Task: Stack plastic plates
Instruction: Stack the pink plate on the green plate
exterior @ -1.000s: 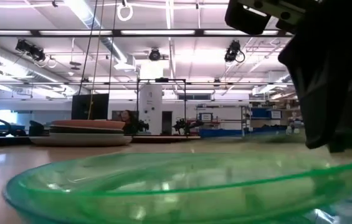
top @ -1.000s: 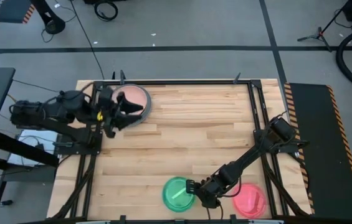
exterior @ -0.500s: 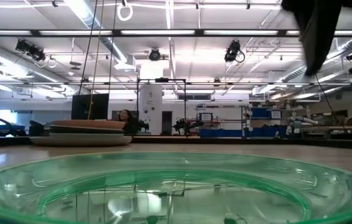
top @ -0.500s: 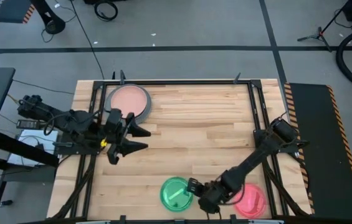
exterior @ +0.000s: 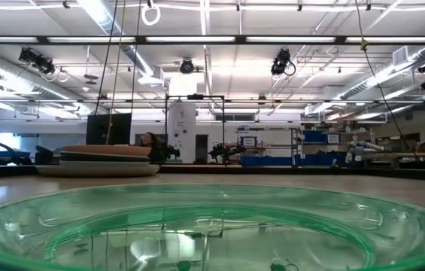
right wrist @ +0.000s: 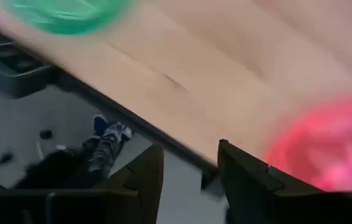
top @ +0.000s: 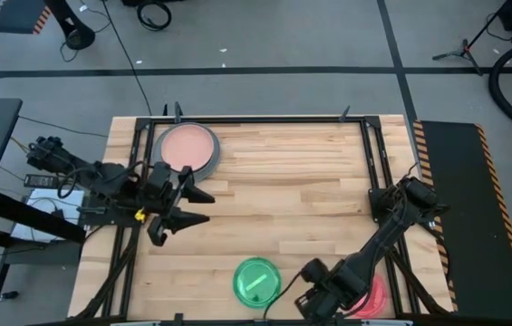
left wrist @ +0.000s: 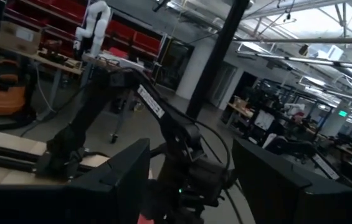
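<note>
- Looking down, you see the wooden table (top: 274, 181), with the plate stack (top: 188, 145), salmon on top, at its far left corner.
- Your left gripper (top: 186, 207) hovers nearby, fingers spread, empty.
- Your right gripper (top: 303, 303) sits between the green plate (top: 256, 281) and the red-pink plate (top: 375, 292), apparently parted and empty.

You see a see-through green plate (top: 256, 281) at the bottom middle. A red-pink plate (top: 373, 294) sits at the bottom right. At the upper left, a salmon pink plate (top: 188, 144) tops a grey one. The table (top: 283, 181) is light striped wood. Both arms are black.
</note>
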